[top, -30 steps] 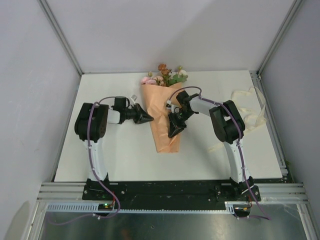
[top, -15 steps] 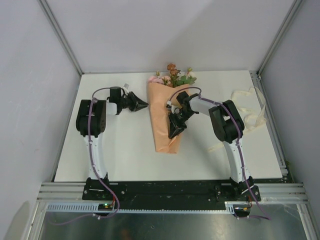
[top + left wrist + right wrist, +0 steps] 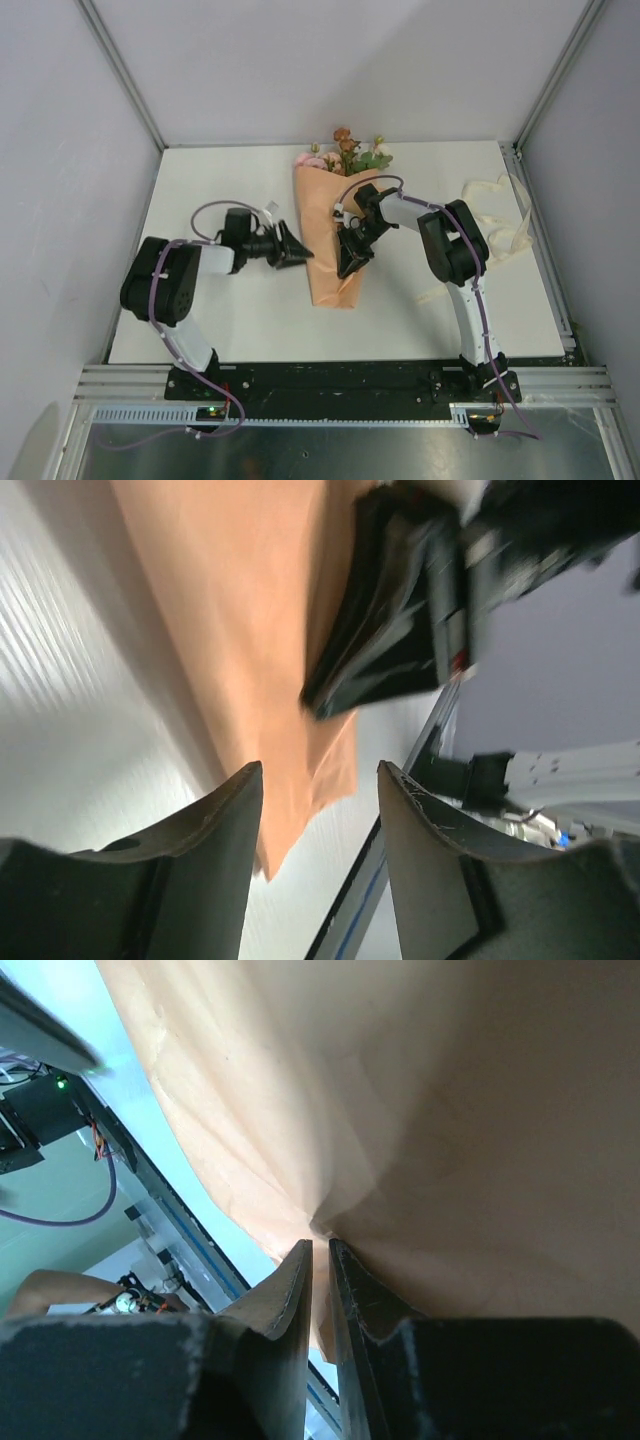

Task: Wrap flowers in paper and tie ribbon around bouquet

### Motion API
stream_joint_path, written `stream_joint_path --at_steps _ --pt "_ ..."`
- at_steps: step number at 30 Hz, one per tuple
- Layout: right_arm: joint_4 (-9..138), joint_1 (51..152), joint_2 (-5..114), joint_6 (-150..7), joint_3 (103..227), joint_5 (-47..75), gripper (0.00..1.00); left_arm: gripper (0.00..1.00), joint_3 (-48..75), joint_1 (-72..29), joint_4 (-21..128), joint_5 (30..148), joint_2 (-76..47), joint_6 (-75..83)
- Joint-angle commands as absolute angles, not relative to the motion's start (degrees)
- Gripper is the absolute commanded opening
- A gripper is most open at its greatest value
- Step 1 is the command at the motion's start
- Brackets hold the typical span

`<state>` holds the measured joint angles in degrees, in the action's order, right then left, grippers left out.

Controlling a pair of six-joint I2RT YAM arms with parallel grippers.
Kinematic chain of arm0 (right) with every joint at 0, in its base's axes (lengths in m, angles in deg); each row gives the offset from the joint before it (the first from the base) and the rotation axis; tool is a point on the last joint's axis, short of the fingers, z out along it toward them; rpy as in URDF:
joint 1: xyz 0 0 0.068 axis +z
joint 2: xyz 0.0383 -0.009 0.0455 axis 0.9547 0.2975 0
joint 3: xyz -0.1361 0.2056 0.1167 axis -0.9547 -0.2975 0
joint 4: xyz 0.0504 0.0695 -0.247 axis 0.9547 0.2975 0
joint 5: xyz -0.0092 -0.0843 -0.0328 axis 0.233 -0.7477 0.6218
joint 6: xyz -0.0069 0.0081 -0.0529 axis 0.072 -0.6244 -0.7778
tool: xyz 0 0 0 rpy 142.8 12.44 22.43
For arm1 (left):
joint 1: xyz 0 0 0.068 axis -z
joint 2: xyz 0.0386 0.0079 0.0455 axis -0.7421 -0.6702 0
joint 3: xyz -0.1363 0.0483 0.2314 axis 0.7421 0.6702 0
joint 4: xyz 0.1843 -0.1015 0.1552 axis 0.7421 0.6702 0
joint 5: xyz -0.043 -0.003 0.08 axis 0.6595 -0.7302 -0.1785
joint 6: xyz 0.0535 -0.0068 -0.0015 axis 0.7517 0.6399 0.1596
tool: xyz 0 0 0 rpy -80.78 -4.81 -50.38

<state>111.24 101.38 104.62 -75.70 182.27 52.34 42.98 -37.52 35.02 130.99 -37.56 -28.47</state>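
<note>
The jaws of the left gripper stand apart and hold nothing; the bouquet lies on the table just beyond their tips. The jaws of the right gripper are closed on a fold of the paper at the cone's lower half. The flowers protrude from the cone's far end, beyond both jaws. The ribbon lies well apart, outboard of the right jaws.

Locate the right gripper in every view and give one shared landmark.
Top: right gripper at centre, pinching the paper.
Left wrist: gripper upper middle, dark, over the paper.
Right wrist: gripper bottom centre, pinching a fold.
Landmark: the peach paper.
</note>
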Motion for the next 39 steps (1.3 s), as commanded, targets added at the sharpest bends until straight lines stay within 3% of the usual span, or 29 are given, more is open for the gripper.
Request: stream_joint_path --at_steps 1,10,19,23,27,29,33,34,37,38,39 --pt "113.1 101.2 108.9 -79.7 180.4 45.2 0.19 0.55 46.6 -33.7 35.9 131.1 -40.1 -25.3" --pt "113.8 100.2 109.6 -79.9 181.3 46.0 0.18 0.53 42.5 -32.1 35.8 131.5 -48.2 -22.4" --pt "114.8 99.9 109.1 -80.8 181.1 45.9 0.18 0.63 41.2 -40.4 35.8 129.3 -48.6 -21.7" --pt "115.0 99.9 109.8 -80.6 181.6 46.3 0.17 0.66 36.3 -38.5 35.8 129.0 -51.9 -22.8" --pt "115.0 99.7 110.1 -80.5 181.9 46.2 0.18 0.59 33.8 -34.2 35.5 129.4 -55.0 -23.9" --pt "114.9 99.8 110.3 -80.5 182.0 46.3 0.17 0.5 33.7 -33.2 34.5 129.9 -56.4 -25.1" --pt "114.6 99.7 110.5 -80.3 182.0 46.3 0.17 0.1 35.0 -33.4 31.4 130.1 -56.8 -27.3" --pt "114.6 99.7 110.6 -80.3 181.9 46.2 0.17 0.05 35.6 -33.4 31.0 130.2 -56.1 -27.3" --pt "114.2 99.5 110.4 -80.0 181.4 46.0 0.17 0.01 37.2 -33.6 30.6 131.2 -54.5 -27.4" --pt "114.1 99.5 110.4 -79.9 181.4 45.9 0.17 0.04 37.9 -33.5 30.6 132.1 -54.2 -27.7" --pt "114.0 99.5 110.3 -79.9 181.4 45.8 0.17 0.18 38.5 -33.6 30.6 132.8 -53.9 -28.2"
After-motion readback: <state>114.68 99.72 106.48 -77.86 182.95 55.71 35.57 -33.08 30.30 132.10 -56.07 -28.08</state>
